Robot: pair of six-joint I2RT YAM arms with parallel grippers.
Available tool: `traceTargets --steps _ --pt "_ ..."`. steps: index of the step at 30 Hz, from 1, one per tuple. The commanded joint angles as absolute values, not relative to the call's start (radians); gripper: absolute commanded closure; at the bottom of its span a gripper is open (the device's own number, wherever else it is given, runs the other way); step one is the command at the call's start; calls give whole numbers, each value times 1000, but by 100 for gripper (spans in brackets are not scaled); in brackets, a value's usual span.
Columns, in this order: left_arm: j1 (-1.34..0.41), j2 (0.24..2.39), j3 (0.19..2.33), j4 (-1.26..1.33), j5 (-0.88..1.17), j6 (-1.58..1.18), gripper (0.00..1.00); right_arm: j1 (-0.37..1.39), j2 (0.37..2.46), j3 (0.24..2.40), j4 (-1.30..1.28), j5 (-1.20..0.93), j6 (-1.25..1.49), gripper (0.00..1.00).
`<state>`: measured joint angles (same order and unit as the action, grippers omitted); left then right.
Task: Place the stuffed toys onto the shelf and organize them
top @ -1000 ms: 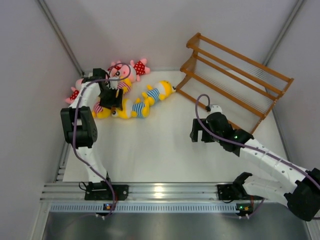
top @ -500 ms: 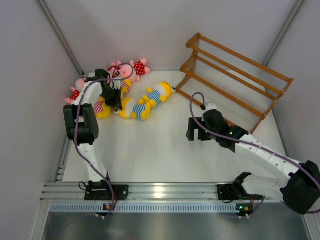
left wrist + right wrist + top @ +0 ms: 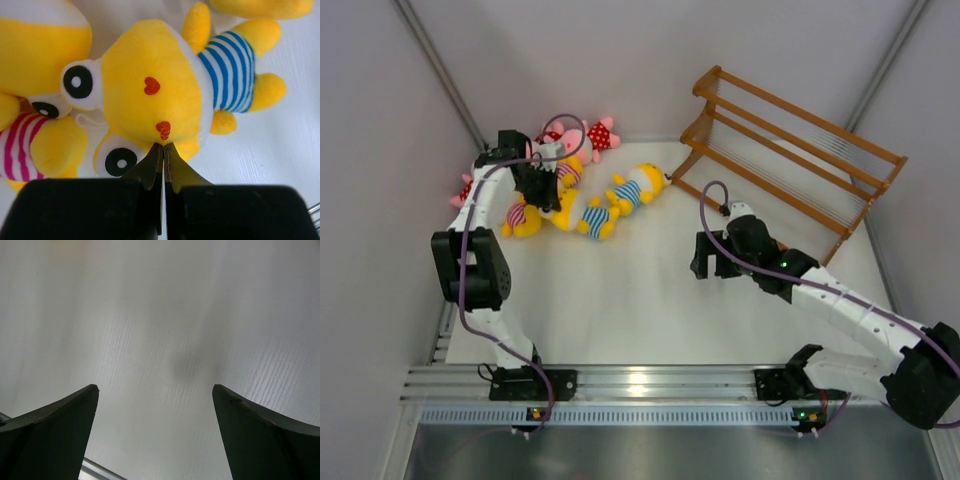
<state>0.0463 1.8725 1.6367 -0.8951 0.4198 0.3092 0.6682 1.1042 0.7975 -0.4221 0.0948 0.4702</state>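
Left gripper [image 3: 163,146]: clenched, tips touching yellow toy [image 3: 150,95] head; hold unclear
Yellow toy axis: head-to-feet, rightward toward shelf [image 3: 790,150]
Right gripper [image 3: 155,390]: released, nearer shelf

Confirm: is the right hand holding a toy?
No, the right hand gapes open, with only the white table showing in the gap and nothing held.

Closed in by pale grey walls [image 3: 620,60] on three sides, with metal struts [image 3: 440,70] in the far corners; floored by a white surface [image 3: 630,300]; edged in front by a silver rail [image 3: 720,382] catching glare
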Motion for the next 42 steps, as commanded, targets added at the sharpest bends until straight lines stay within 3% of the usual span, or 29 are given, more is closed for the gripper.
traceTargets --steps 1,11,18,23,29,36,38,41,42 --pt "48 1729 1608 -885 465 391 100 661 1088 891 -376 48 422 3" --pt "6 1445 1379 -919 606 734 100 673 1290 1144 -177 -254 287 3" --pt "-84 1339 1302 -979 679 825 100 673 1581 1370 -109 -516 155 2" --pt "-94 1305 1285 -979 762 833 100 670 1647 1316 3 -662 156 2" --pt "-97 1316 1295 -979 802 830 100 667 1673 1177 325 -782 317 1" --pt "-97 1318 1312 -979 821 819 100 693 1816 1232 324 -831 365 2" --pt "-97 1319 1316 -979 815 813 100 707 1835 1238 322 -845 359 5" --pt "-97 1322 1327 -979 810 808 100 736 1818 1238 302 -824 341 33" --pt "-97 1324 1333 -979 802 802 100 741 1812 1227 311 -816 350 55"
